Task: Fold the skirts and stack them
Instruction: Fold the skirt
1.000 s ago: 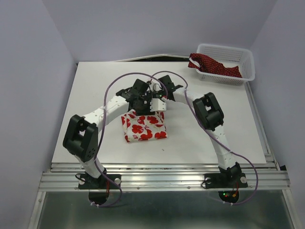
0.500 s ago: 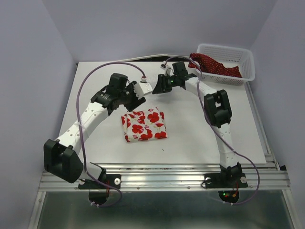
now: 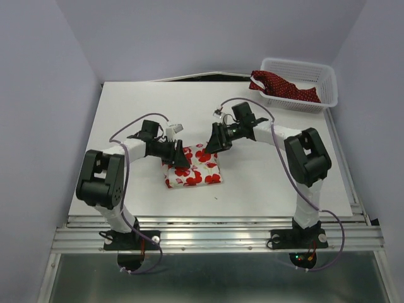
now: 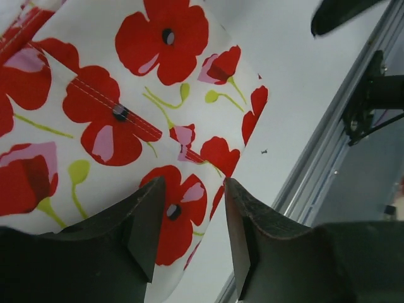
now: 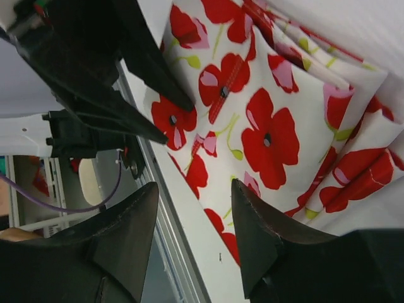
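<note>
White worktop (image 3: 126, 113), plain grey walls round it. Poppy skirt (image 3: 194, 172) lies near the middle of it, already folded to a compact block. Dark red dotted skirt (image 3: 281, 86) sits bunched in the lattice basket (image 3: 315, 72) at the far right corner, well apart from the block.

Left jaws: part open, nothing between them, low over the block's left side w/ the tips close to the cloth. Can't tell if they touch. Right jaws: open wider, also empty, over the block's far right edge. Right wrist view shows several loose layered edges fanning out on one side of the block.

Judgement: the fold on this one looks done, so the step is prob. a last tidy or letting go.

To do it well:
- Lift both jaws straight up, no sideways drag, so the tips don't catch the top layer.
- If tidying, press or nudge the fanned edges inward, keeping the other arm light on top so the block can't slide.
- Leave it square and flat, as it's the likely base of the stack.
- Right arm is nearer the basket, so it's the better pick for fetching the dotted one.
</note>
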